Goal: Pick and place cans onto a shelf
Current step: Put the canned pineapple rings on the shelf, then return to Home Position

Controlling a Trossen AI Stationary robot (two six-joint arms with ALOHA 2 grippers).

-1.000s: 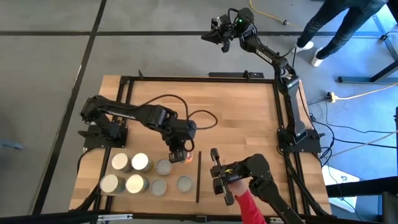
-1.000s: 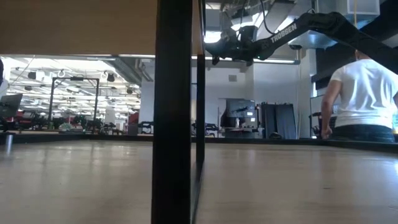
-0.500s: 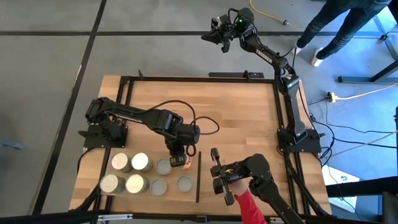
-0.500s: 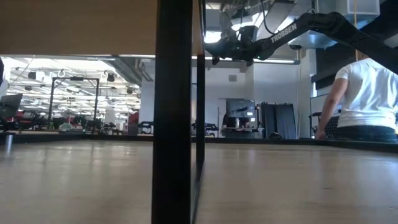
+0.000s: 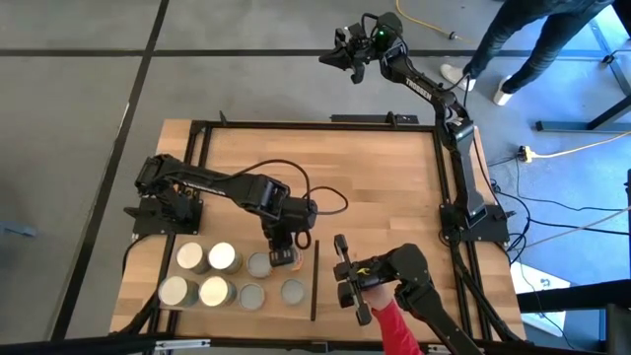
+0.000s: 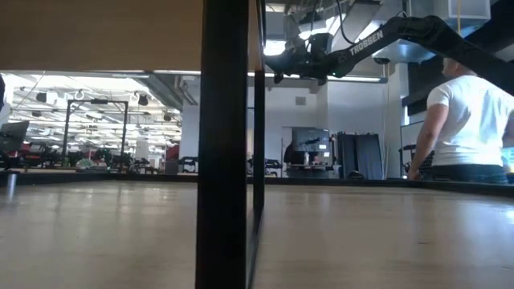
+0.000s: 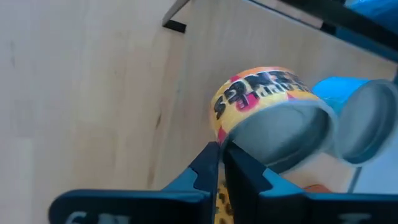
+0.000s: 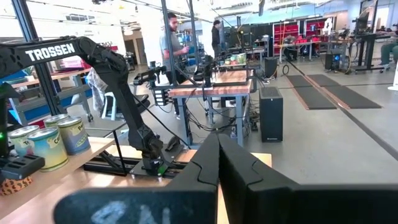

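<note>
Metal-topped round can beside left gripper, fingers nearly pressed together on pale wood.

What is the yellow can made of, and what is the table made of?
The yellow can looks like metal: its top is a dull grey disc with a raised rim. Its side carries a glossy printed label, probably paper or plastic. The table looks like pale wood, since it shows narrow planks and grain lines, with a smooth finish.
</note>
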